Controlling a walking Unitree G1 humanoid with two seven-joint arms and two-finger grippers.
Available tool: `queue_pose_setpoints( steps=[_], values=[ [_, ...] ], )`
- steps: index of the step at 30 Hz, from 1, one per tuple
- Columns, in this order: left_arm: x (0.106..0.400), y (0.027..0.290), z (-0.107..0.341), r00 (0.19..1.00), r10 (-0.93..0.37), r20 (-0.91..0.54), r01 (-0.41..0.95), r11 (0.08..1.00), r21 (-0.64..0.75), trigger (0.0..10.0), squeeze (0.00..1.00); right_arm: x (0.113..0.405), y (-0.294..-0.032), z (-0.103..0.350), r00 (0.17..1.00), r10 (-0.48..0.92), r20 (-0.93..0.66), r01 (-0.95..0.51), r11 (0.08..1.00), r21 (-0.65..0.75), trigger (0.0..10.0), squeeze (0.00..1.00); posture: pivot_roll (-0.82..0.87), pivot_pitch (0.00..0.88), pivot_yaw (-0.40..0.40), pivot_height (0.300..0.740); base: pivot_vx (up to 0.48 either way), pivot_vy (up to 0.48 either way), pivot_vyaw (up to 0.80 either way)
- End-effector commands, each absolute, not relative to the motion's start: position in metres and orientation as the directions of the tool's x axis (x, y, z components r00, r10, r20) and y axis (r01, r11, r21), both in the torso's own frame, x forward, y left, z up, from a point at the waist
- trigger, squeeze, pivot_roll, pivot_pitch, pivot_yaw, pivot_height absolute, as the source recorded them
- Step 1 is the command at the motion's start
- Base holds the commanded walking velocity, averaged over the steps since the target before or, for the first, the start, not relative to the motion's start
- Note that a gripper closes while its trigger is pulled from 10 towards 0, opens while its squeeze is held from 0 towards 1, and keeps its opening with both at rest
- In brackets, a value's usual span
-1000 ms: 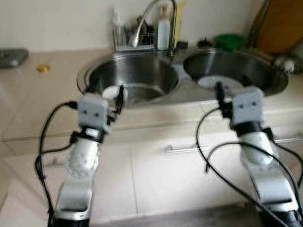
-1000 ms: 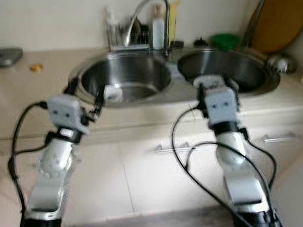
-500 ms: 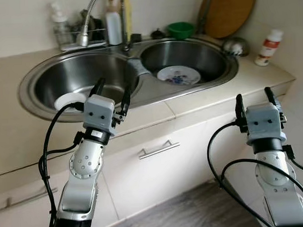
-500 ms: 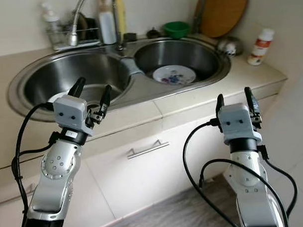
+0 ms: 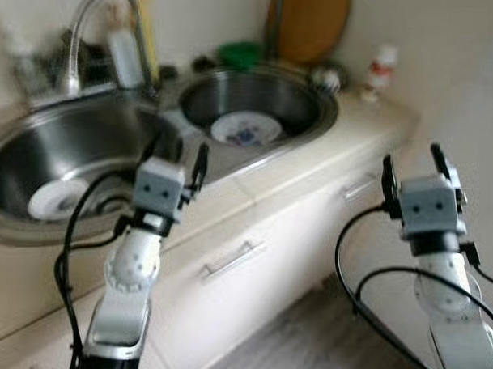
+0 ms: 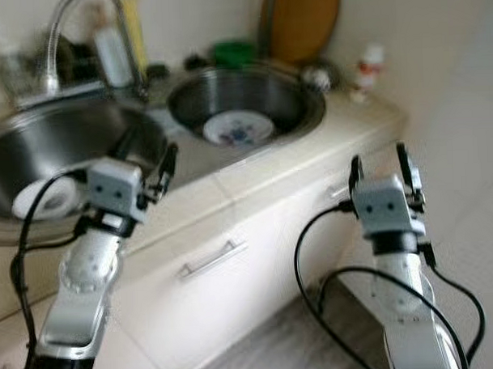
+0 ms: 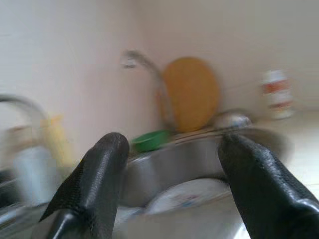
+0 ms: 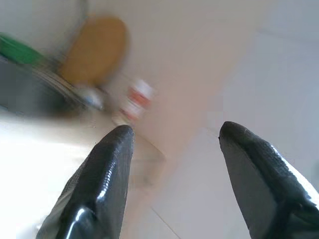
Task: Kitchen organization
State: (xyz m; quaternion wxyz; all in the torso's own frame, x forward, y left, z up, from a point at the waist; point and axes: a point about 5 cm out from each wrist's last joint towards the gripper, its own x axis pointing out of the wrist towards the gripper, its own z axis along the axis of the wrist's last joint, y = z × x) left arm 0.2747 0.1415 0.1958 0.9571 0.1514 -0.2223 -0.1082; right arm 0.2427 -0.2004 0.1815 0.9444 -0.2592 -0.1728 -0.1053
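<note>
Over the beige worktop, my left hand, spread wide and empty, is nearer the white patterned plate, at one o'clock; my right hand gapes empty too.

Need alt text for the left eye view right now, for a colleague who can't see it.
Blurred view of a double steel sink in a beige counter, a patterned plate in the right basin. The left pincer hovers open at the counter edge; the right pincer is open beyond the counter's end.
</note>
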Motion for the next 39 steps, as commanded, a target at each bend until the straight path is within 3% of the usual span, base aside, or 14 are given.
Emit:
queue_pose_setpoints(
  steps=[1, 20, 39],
  values=[
    [0.273, 0.137, 0.196, 0.87, -0.296, 0.394, 0.154, 0.923, 0.353, 10.0, 0.0, 0.243, -0.2, 0.184, 0.91, -0.118, 0.398, 0.302, 0.845, -0.441, 10.0, 0.0, -0.02, 0.0, -0.021, 0.74, 0.0, 0.0, -0.8],
    [0.274, 0.133, 0.195, 0.864, -0.316, 0.392, 0.171, 0.916, 0.362, 10.0, 0.0, 0.246, -0.2, 0.184, 0.905, -0.115, 0.409, 0.307, 0.842, -0.443, 10.0, 0.0, -0.02, 0.0, -0.014, 0.74, 0.0, 0.0, -0.8],
    [0.276, 0.134, 0.195, 0.866, -0.313, 0.389, 0.172, 0.919, 0.355, 10.0, 0.0, 0.254, -0.203, 0.178, 0.925, -0.138, 0.354, 0.289, 0.861, -0.418, 10.0, 0.0, -0.02, 0.0, -0.012, 0.74, 0.0, -0.474, 0.0]
  ],
)
